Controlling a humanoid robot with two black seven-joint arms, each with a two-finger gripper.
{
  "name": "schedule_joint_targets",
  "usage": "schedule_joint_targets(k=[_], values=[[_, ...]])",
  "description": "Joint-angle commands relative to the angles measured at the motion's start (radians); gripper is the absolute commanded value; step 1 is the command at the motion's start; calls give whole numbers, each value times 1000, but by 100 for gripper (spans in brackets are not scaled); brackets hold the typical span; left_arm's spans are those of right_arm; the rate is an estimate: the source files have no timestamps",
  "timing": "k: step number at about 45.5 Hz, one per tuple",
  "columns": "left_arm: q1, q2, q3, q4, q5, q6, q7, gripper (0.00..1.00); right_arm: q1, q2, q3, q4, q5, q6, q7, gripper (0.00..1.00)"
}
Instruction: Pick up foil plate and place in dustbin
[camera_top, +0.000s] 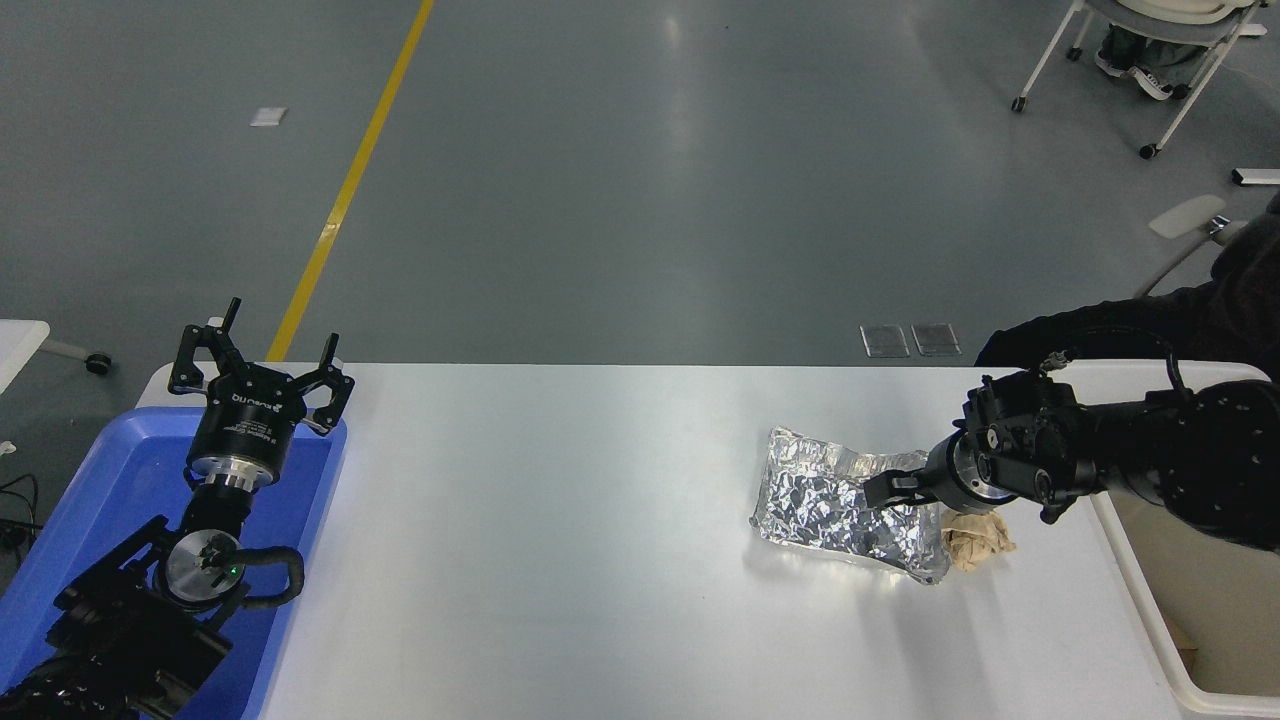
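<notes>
The dustbin (1170, 630) is seen at the white table's (560, 560) right edge, partly hidden by the right arm. The foil plate (835, 505) lies flat just left of it, touching a paper ball (978, 545). The right gripper (886, 490) is held over the plate's right end, its finger state not discernible; the left gripper (262, 372) is parked spread apart above the blue tray (95, 510).

Foil plate (835, 505): crinkled shiny silver foil, roughly rectangular, raised bent rims, lying flat on white table at right of middle, long side slanting down toward right. Near right end partly covered by black arm. Dustbin (1130, 560): large cream-white plastic box, thick rim, deep smooth walls, at table's right edge, near plate but apart, partly hidden, cut off by picture edge.
</notes>
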Motion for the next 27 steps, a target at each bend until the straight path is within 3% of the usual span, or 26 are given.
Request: schedule_joint_targets(k=[1, 4, 10, 13, 19, 27], values=[[-1, 0, 0, 0, 0, 1, 0, 100, -23, 4, 22, -17, 0, -10, 1, 91], [0, 0, 0, 0, 0, 1, 0, 100, -27, 4, 24, -17, 1, -11, 1, 80], [0, 0, 0, 0, 0, 1, 0, 100, -29, 10, 24, -17, -2, -11, 4, 38], [0, 0, 0, 0, 0, 1, 0, 100, -27, 10, 24, -17, -2, -11, 4, 32], [0, 0, 0, 0, 0, 1, 0, 100, -26, 9, 22, -17, -2, -10, 5, 1], [0, 0, 0, 0, 0, 1, 0, 100, -15, 7, 11, -15, -4, -5, 8, 0]])
